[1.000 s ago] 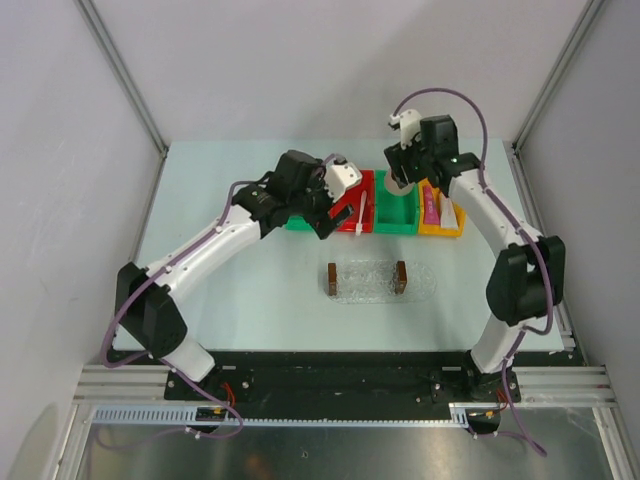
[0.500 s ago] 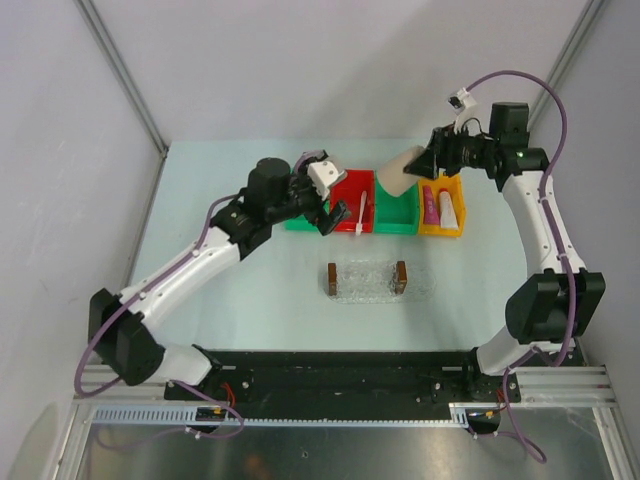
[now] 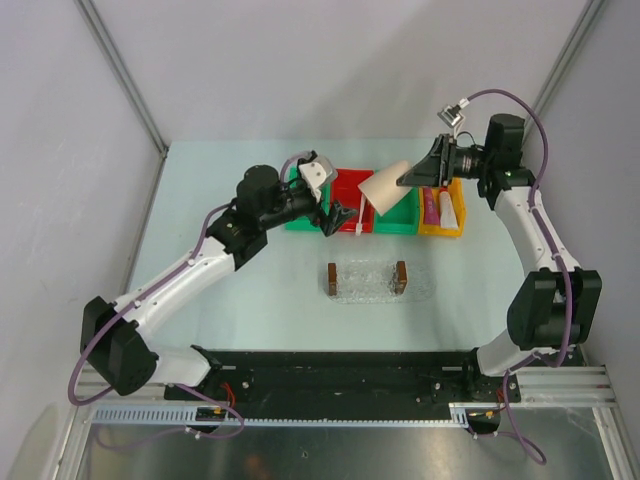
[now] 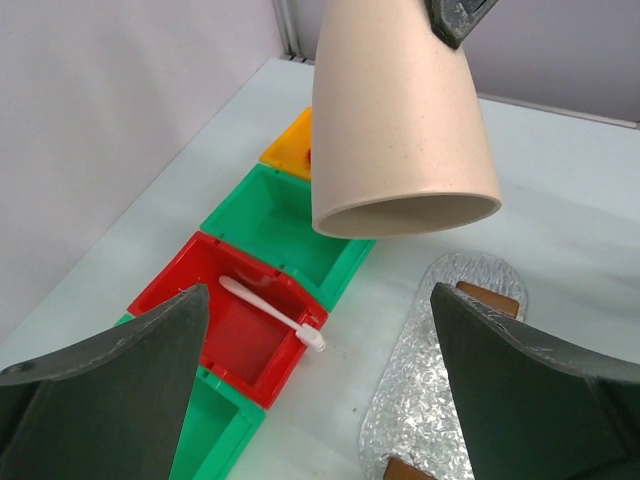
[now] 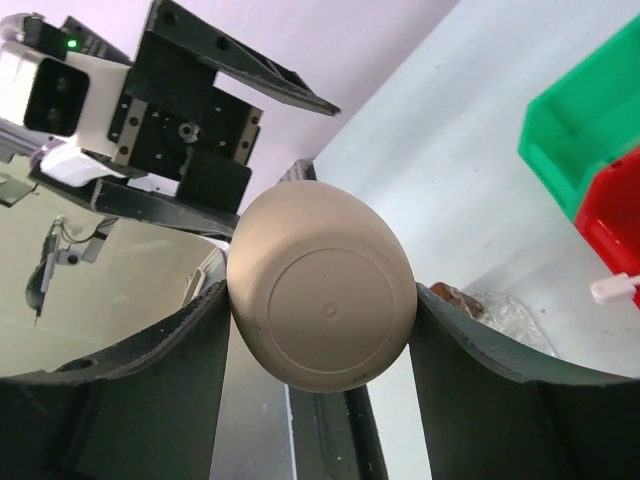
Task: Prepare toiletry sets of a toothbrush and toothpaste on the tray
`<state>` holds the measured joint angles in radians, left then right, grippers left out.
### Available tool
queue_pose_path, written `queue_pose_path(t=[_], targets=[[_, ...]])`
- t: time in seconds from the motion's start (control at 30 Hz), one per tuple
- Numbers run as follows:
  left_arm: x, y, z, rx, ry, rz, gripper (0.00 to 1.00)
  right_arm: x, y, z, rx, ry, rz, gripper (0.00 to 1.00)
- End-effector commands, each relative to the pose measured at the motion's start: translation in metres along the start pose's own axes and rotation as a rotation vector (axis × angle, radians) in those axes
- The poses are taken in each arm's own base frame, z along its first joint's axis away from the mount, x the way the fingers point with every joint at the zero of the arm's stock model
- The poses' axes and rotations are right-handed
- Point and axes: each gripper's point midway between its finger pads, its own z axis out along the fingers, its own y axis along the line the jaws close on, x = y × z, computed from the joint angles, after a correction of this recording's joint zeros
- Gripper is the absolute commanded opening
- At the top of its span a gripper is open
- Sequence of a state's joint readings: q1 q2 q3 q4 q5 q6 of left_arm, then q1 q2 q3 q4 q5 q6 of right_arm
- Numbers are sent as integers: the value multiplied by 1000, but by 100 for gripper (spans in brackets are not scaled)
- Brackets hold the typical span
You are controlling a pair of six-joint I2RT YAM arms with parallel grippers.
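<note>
my right pincer (image 3: 415,178) clamps the tilted beige cup (image 3: 385,187); its wrist view shows mostly the cup's base. my left pincer (image 3: 338,216) gapes wide and empty, its view catching the toothbrush (image 4: 270,310) in the red bin (image 4: 225,345) ahead. only from above is the toothpaste (image 3: 445,207) plain, just beside my right pincer.

The left arm stretched forward and rightward from its base, with the fingers of its end effector (image 3: 339,216) spread wide apart, while the right arm rose from its base and bent leftward, its end effector (image 3: 412,177) clamped on both sides of a beige cup (image 3: 385,188).
</note>
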<state>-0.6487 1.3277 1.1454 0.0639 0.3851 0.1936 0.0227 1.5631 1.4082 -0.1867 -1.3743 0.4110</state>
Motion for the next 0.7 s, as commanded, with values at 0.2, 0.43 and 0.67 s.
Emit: queue_pose_path(t=[0.2,0.43,0.67], targets=[[-28,-10,6,73,-97,-72,95,-3,56,7,-127,45,-86,0],[-32,-12,12,96,-110,-92,81,2,62,12,-151,66,-82,0],[-38,-21,15,156,-123,-133,68,5,60,17,-162,74,-93,0]])
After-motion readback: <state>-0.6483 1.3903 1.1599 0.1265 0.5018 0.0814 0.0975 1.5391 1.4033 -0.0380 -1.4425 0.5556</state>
